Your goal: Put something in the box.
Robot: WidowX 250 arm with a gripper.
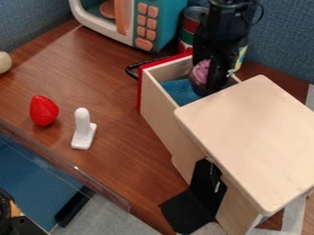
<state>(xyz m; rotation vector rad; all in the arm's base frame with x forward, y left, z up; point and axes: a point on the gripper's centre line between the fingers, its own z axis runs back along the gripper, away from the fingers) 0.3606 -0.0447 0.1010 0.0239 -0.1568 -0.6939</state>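
The black gripper [210,81] hangs over the open wooden drawer box [160,112], coming down from the top edge. It is shut on a cupcake-like toy [201,71] with a pink-purple top and a dark base. The toy is at the level of the drawer's opening, above or within its far right part; whether it touches the floor I cannot tell. Blue lining [178,91] shows inside, left of the toy. The drawer has a red front [140,87] with a black handle, and a pale wooden lid or top [248,137] covers the nearer part.
A toy microwave [150,28] stands at the upper left, with a can [192,20] between it and the arm. On the brown table [101,78] are a red strawberry-like toy [43,110] and a white L-shaped piece [83,130]. Black flaps [189,211] lie by the box's near side.
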